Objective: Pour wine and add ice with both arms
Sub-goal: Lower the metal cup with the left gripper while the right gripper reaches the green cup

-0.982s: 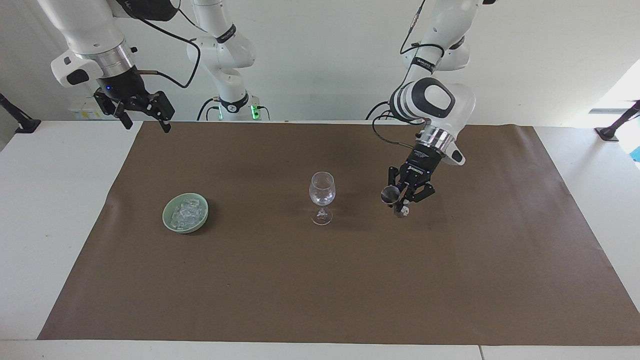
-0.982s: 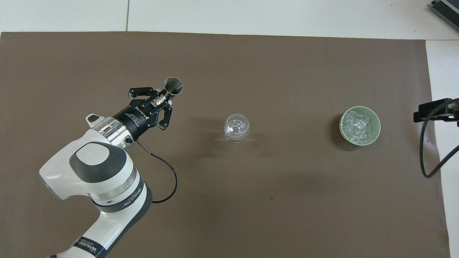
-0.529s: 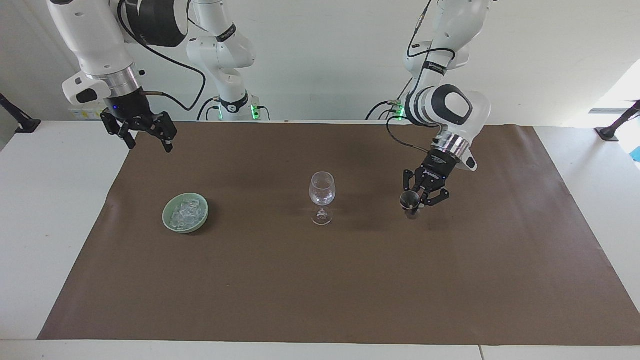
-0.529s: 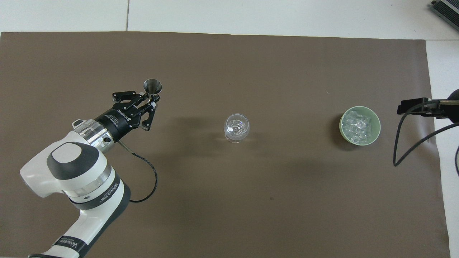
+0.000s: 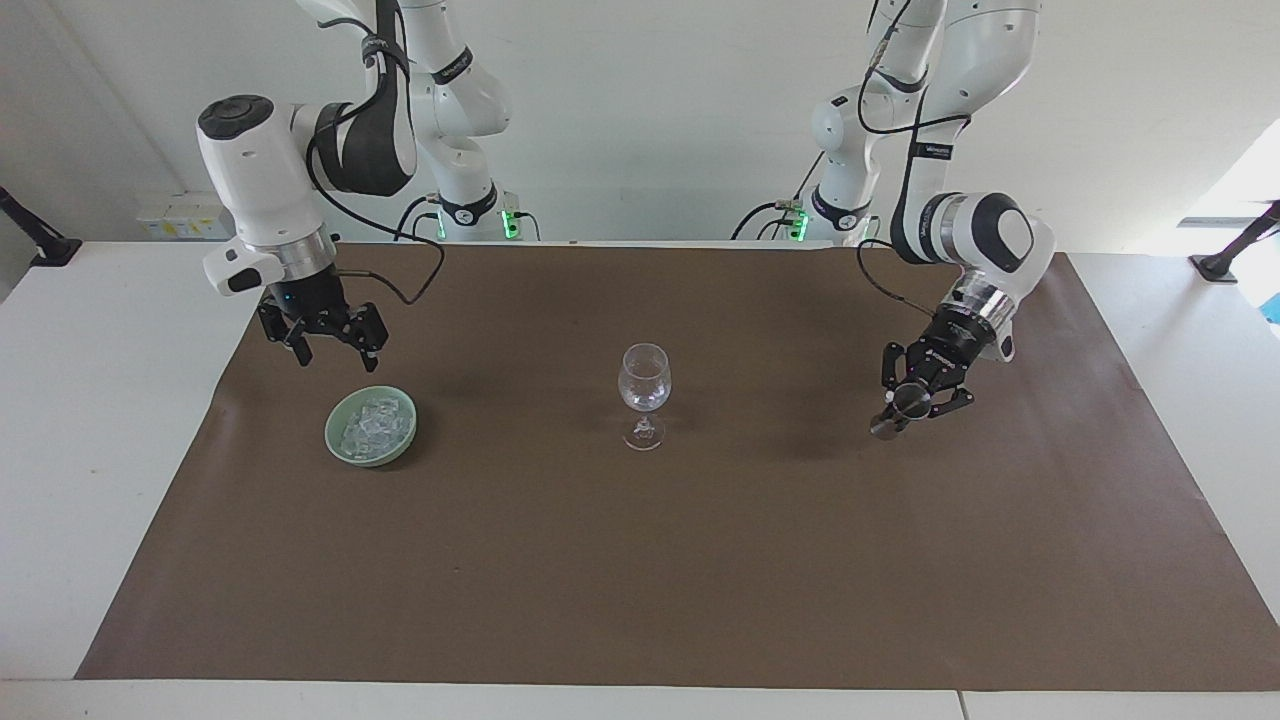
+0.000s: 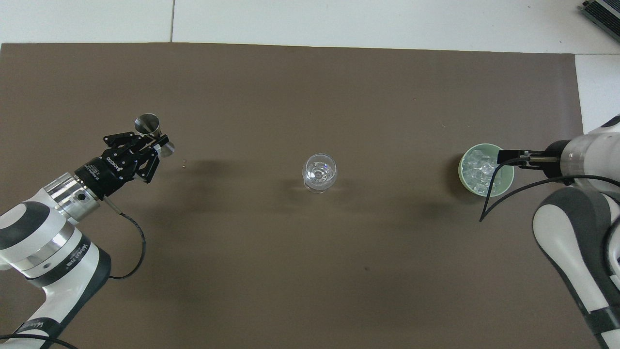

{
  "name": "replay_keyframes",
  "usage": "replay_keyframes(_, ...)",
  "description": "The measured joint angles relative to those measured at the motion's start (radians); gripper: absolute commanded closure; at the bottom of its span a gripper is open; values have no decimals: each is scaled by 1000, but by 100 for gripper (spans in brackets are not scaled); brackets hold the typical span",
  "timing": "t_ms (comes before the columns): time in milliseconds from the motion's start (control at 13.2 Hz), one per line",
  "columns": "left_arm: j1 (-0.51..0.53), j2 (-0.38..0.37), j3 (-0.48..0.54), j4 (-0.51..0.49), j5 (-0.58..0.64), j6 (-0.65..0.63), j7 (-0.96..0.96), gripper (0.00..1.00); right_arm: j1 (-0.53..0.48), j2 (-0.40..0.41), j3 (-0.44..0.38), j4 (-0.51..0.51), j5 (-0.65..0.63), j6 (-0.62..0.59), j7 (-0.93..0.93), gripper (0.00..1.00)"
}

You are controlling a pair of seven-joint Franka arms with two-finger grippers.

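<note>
Ice next, jigger going down.
My left end effector [image 5: 908, 405] clamps the jigger [image 6: 147, 124]; my right [image 5: 335, 345], spread, hangs over ice [image 5: 372, 424] — cubes may slip.

Clear ice [image 5: 372, 427] cubes lie heaped in a green bowl [image 5: 337, 447] toward the right arm's end.

High facing camera across the table, steep overhead camera above the robots, both sharing the brown mat [image 5: 700, 560].
</note>
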Motion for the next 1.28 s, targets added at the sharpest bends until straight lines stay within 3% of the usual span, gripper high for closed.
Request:
replay_keyframes(302,124,71,2,-8,132,-113,1,100,0,90,0,-3,0,103,0,0)
replay_keyframes(680,166,163,3,-7,150,-136,75,100,-1,164,-1,-3,0,172,0,0)
replay_keyframes(1208,180,180,2,-36,155,-168,147,100,-5,224,-2,-18,0,230,0,0)
replay_keyframes(1284,180,180,1,-41,155,-168,157,100,-6,224,-2,-25,0,230,0,4)
